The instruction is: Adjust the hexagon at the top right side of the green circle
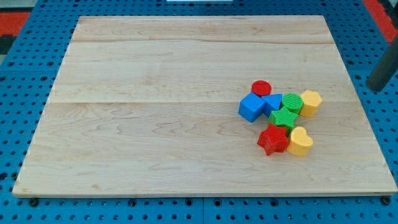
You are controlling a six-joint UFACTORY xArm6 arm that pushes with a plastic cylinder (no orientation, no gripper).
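The yellow hexagon (pixel 310 102) lies on the wooden board (pixel 155 93), touching the right side of the green circle (pixel 291 102). My tip (pixel 375 89) is at the view's right edge, just beyond the board's right side. It is well to the right of the hexagon and slightly higher in the view, touching no block.
The other blocks cluster around the green circle. A red circle (pixel 262 88) is at the upper left, with a blue cube (pixel 252 107) and a smaller blue block (pixel 272 102) at the left. A green star (pixel 283 117), a red star (pixel 272 139) and a yellow heart (pixel 300 142) lie below. Blue pegboard (pixel 25 74) surrounds the board.
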